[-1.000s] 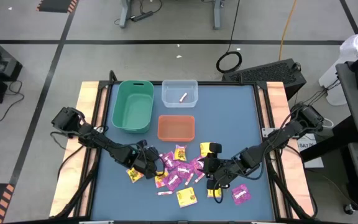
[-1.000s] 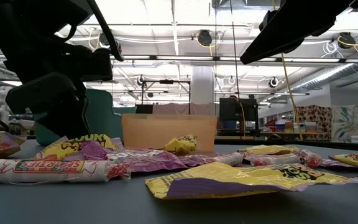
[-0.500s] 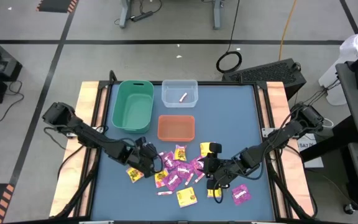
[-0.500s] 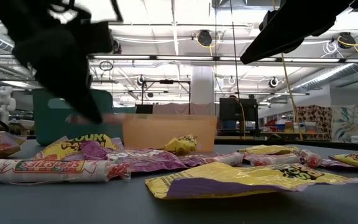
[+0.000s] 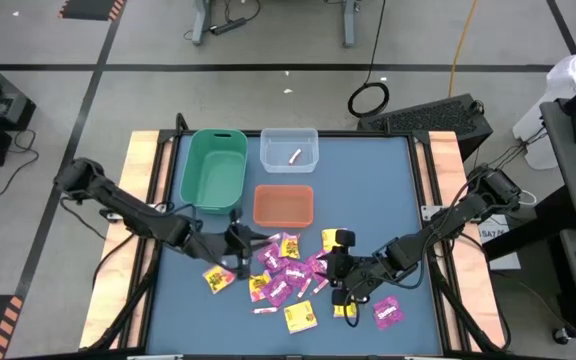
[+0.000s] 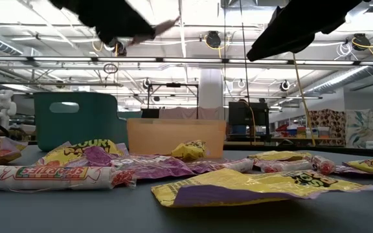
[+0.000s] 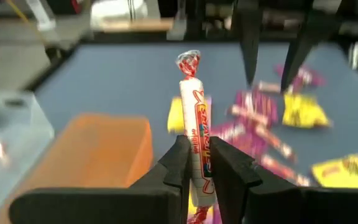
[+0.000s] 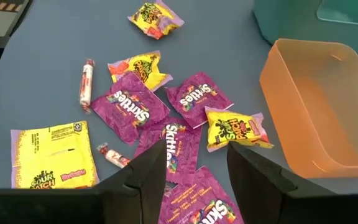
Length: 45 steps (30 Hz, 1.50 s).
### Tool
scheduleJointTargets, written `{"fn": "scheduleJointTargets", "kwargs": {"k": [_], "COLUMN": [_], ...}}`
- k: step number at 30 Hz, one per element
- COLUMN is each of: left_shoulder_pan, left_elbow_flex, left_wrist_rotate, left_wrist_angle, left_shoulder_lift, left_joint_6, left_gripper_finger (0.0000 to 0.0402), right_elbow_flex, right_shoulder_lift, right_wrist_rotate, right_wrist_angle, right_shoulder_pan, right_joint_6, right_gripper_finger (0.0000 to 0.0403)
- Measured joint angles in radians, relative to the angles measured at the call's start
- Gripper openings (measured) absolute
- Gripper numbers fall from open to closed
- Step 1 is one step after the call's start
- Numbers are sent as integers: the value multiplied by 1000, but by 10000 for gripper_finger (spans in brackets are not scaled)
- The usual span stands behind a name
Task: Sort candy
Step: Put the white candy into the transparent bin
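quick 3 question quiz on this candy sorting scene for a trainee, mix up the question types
1. True or false: the left gripper is shut on a candy stick.
2. Which bin already holds a candy stick? A) green bin B) clear bin C) orange bin
3. Fill in: the right gripper hangs with its jaws ____ over the purple packets.

Key:
1. True. In the left wrist view the two fingers pinch the white stick with red print, lifted off the table.
2. B. From above, one pale stick lies in the clear bin; the orange bin looks empty, and I see nothing in the green one.
3. Open, holding nothing.
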Motion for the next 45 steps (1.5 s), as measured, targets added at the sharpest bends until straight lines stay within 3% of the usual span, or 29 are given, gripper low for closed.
{"fn": "scheduleJointTargets", "kwargs": {"k": [12, 19, 26, 45], "left_shoulder_pan": [7, 8, 8, 5], "left_elbow_flex": [-12, -25, -26, -26], "left_wrist_rotate": [1, 2, 6, 7], "left_wrist_angle": [183, 199, 195, 175], "left_shoulder_lift": [-17, -16, -16, -16], "left_joint_6": [164, 165, 270, 1061], "left_gripper_finger": [54, 54, 54, 54], "right_elbow_flex": [0, 0, 0, 0], "right_shoulder_lift": [0, 0, 0, 0], "right_wrist_rotate": [5, 28, 27, 27], "right_wrist_angle": [19, 21, 20, 20], "right_shoulder_pan": [0, 0, 0, 0], "right_joint_6": [-12, -16, -16, -38], "right_gripper_finger": [160, 160, 160, 160]}}
